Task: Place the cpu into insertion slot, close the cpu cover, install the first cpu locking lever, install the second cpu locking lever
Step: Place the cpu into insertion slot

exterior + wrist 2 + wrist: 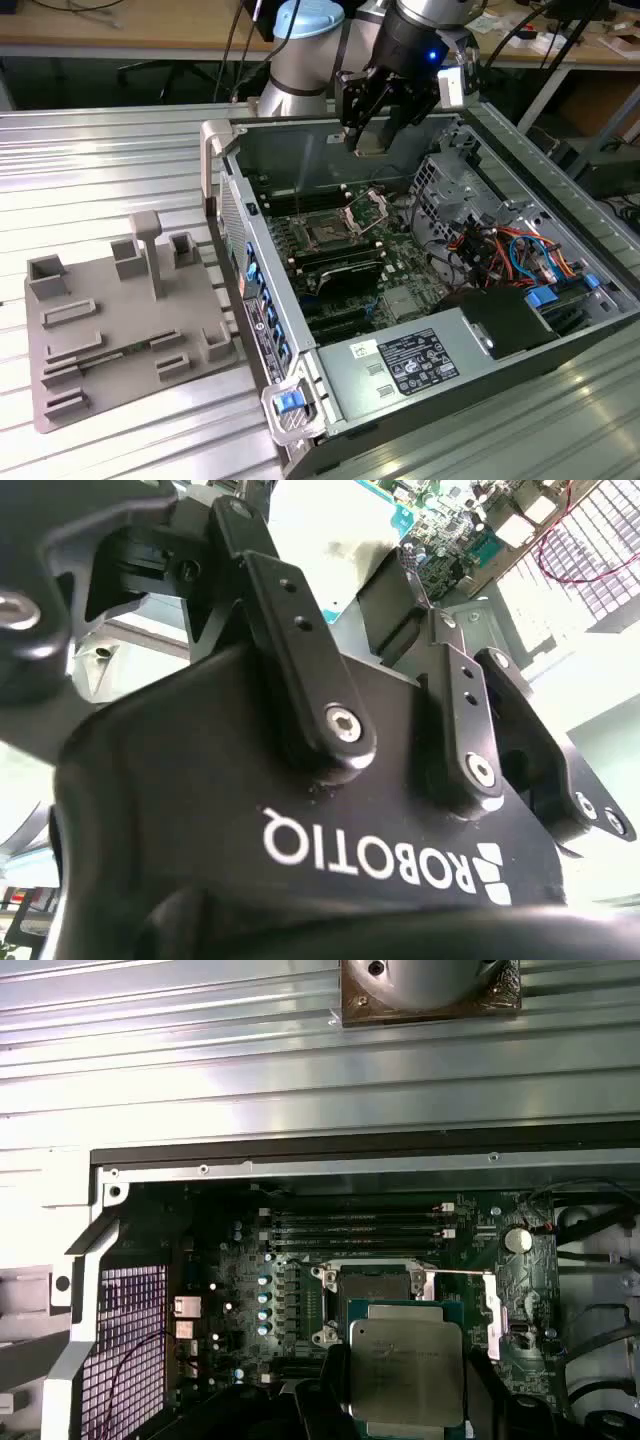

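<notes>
My gripper (372, 128) hangs over the open computer case, above the motherboard's far part, shut on the cpu (372, 143). In the first wrist view the cpu (405, 1360), a flat silver-grey square on a green board, sits clamped between two black fingers (333, 1385). The insertion slot (375, 1282) lies uncovered just beyond it. In the exterior view the slot (325, 233) is a dark square on the board, below the gripper and toward the view's left. The cpu cover (367, 207) stands tilted up beside the slot. The second wrist view shows the gripper's black finger links (330, 710) close up.
The case's metal walls (235, 190) ring the board. Memory slots (355, 1228) lie past the socket. A drive cage (450, 190), orange and blue cables (510, 255) and a power supply (420, 362) crowd the exterior view's right. A grey fixture block (120, 320) sits outside on the ribbed table.
</notes>
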Tool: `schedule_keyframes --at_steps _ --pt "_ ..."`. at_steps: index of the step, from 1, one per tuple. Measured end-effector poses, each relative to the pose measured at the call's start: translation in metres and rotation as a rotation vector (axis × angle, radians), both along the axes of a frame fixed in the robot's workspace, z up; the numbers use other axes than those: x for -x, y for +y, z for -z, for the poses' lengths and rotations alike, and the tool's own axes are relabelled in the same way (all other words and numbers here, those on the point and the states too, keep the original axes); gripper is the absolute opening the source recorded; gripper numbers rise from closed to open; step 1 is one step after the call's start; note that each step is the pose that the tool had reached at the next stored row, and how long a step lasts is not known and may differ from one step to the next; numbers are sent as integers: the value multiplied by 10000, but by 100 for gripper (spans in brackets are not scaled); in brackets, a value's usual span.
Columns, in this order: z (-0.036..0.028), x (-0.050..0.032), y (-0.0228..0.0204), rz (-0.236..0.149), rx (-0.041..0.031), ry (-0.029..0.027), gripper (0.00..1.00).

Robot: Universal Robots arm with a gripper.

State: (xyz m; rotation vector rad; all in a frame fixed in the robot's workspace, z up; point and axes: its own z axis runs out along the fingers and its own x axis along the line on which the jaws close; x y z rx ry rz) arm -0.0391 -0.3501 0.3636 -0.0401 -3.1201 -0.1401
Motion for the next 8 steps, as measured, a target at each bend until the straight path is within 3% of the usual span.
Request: schedule_keyframes --at_steps 8 --pt "16 0 0 0 0 0 55"
